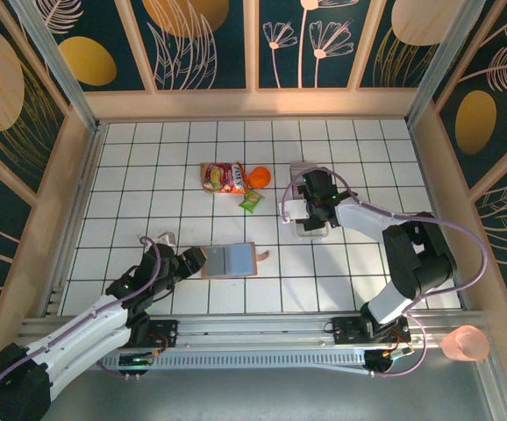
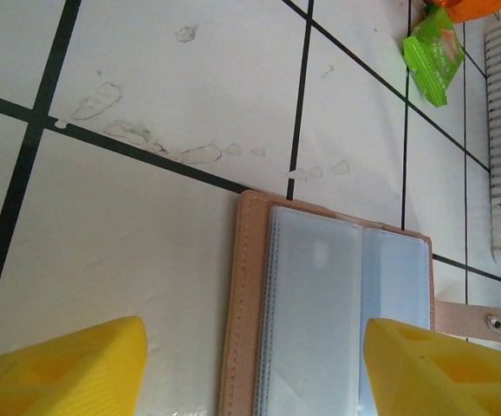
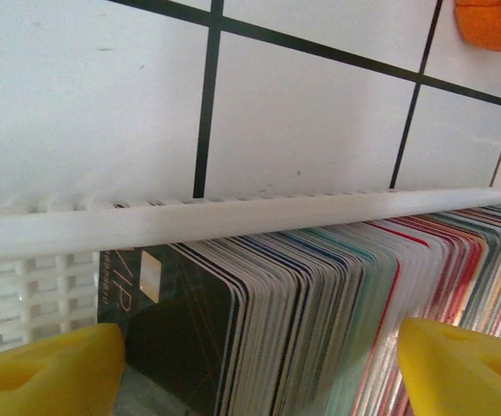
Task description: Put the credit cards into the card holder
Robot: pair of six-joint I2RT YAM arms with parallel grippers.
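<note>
White tiled table (image 1: 131, 175), walled on three sides. One pink card holder (image 1: 229, 260) lies open near the front, long axis left-to-right, snap tab pointing right, bare tiles around it. The left gripper (image 1: 190, 260) hovers at its left end, jaws wide, empty. The right gripper (image 3: 259, 364), also wide and empty, hangs over the credit cards (image 3: 337, 295), too many to count, standing in one white tray (image 3: 233, 227).

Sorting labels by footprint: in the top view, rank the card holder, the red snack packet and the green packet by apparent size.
1. card holder, lying open
2. red snack packet
3. green packet, clearly smallest
All three lie flat on the table, so nearness to the camera hardly skews the order.
</note>
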